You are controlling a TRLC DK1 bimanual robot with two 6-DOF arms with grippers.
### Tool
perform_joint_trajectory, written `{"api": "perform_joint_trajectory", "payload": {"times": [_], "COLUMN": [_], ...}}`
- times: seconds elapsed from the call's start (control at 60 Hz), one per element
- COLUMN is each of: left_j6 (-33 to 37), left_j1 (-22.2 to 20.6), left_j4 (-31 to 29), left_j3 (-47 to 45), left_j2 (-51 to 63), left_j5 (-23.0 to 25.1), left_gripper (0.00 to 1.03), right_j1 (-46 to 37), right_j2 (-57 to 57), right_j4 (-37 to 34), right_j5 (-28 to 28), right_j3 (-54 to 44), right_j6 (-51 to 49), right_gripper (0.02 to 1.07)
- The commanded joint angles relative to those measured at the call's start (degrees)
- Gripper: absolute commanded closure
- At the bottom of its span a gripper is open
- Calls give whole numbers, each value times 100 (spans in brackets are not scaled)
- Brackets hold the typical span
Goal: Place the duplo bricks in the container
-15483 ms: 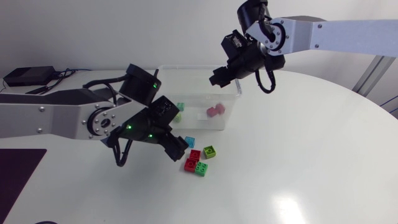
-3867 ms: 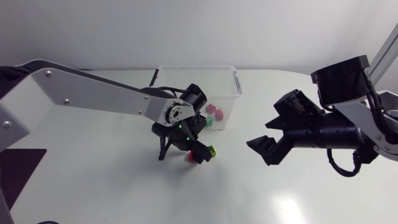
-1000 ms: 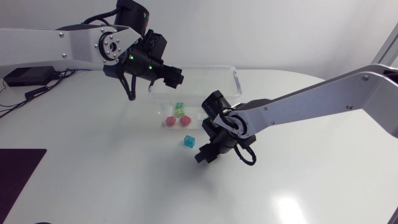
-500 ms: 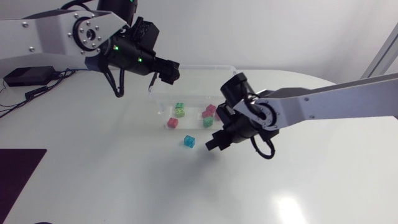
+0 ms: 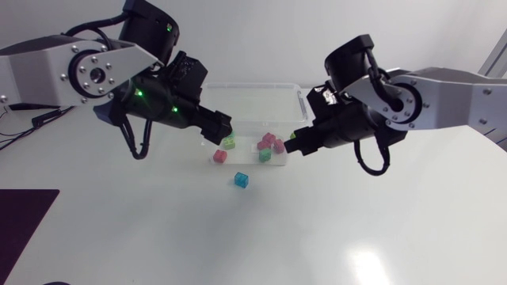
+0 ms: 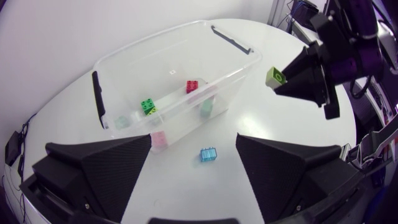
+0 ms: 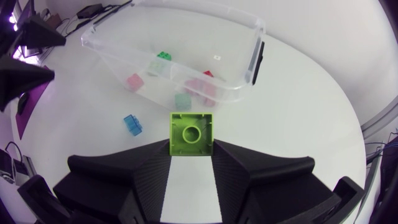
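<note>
Left arm [image 5: 40,62] and right arm [image 5: 467,85]: silver-grey links, black joints, screw-ringed round hubs [image 5: 89,77], looping black cables [image 5: 136,147]; green lights [image 5: 141,93] dot the left.

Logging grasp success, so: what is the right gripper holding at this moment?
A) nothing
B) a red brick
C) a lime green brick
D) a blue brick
C: the lime green brick sits pinched between the fingers of the right gripper, outside the container; the blue brick lies on the table.

Round white table [image 5: 412,206], bright light reflection [image 5: 358,261]
</note>
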Motion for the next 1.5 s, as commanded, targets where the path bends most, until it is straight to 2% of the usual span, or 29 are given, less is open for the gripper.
{"api": "perform_joint_trajectory", "payload": {"times": [0.0, 0.217, 0.667, 0.917, 1.483], "left_j6": [77, 112, 121, 130, 112], "left_j1": [-126, -469, -882, -847, -653], "left_j4": [-35, 62, 791, 1240, 2013], "left_j3": [-283, -547, -828, -881, -942], "left_j2": [-101, 154, 1209, 1657, 2351], "left_j5": [32, 23, 6, -21, -539], "left_gripper": [9, 9, 9, 9, 9], "right_j1": [-62, -97, -229, -334, -334], "right_j2": [-70, 97, 633, 1064, 1565], "right_j4": [-113, -280, -359, -333, -280], "right_j5": [-8, -34, -113, -166, -218], "right_j3": [337, 891, 1744, 2078, 2570], "right_j6": [-40, -40, -40, -49, -22], "right_gripper": [72, 72, 72, 72, 72]}}
